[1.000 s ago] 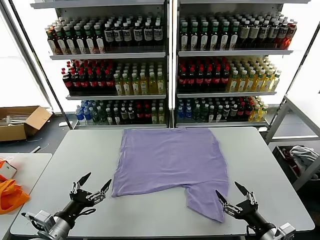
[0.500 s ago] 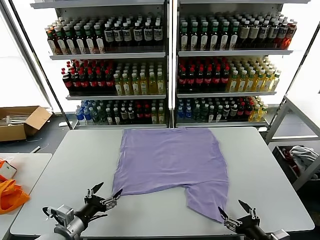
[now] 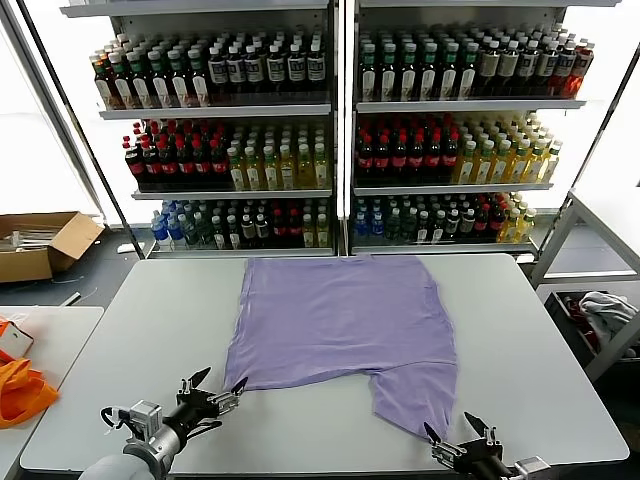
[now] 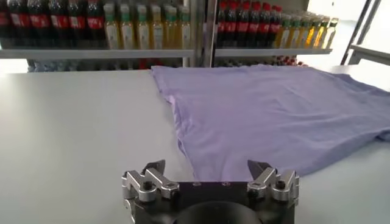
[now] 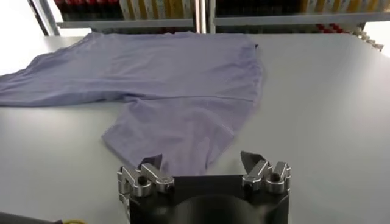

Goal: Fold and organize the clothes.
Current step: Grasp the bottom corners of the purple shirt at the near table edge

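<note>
A grey table [image 3: 170, 300] stands in front of two tall shelving units [image 3: 340, 130] packed with rows of bottles. Bright daylight comes through windows behind. On the left floor lies an open cardboard box [image 3: 45, 245]; a metal frame [image 3: 585, 235] stands right.

T-shirt [image 3: 340, 330] on table [image 3: 150, 330], before shelves [image 3: 330, 130]

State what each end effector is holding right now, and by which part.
Nothing is held. The left end effector sits open just short of the T-shirt's near left corner; the right end effector sits open before its near right corner.
</note>
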Controlling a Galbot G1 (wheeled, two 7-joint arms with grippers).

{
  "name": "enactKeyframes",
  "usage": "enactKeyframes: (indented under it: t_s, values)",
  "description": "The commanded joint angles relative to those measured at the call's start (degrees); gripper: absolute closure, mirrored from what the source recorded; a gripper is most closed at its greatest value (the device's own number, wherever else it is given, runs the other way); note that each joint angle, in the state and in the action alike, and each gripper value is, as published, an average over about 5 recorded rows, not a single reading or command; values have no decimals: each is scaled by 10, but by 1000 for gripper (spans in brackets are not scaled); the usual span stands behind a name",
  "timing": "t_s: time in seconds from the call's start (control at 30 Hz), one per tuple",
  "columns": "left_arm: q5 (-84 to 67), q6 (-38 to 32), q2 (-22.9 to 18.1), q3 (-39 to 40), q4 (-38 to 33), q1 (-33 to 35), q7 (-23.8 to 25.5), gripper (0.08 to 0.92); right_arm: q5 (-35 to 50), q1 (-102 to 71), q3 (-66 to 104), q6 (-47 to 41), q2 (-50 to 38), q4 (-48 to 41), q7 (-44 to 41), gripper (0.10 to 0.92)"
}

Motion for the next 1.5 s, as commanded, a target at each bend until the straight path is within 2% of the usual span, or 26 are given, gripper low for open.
enactKeyframes:
  t_s: [0.03, 0.2, 0.53, 0.63, 0.9, 1.13, 1.37, 1.5]
  values:
    - [6, 6, -4, 29, 5, 11, -16, 230, -12, 5, -28, -15, 7, -2, 8, 422]
    - [21, -1, -19, 40, 15, 4, -17, 345, -11, 3, -28, -10, 8, -2, 8, 561]
    - [33, -15, -23, 43, 26, 2, -16, 639, -9, 6, -27, 4, 6, -6, 2, 854]
    - [33, -19, -27, 42, 26, 3, -17, 726, -4, 5, -24, 12, 2, -4, -6, 910]
    - [40, -19, -47, 29, -11, 21, -22, 905, 15, -28, -2, 48, -22, 24, -41, 917]
    - [50, -8, -58, 9, -74, 56, -25, 914, 29, -110, 29, 74, -47, 62, -63, 917]
    - [53, -5, -29, -20, -129, 108, -23, 914, 28, -177, 55, 125, -66, 85, -88, 917]
    - [52, -3, -27, -43, -158, 149, -22, 914, 25, -215, 74, 172, -70, 91, -105, 917]
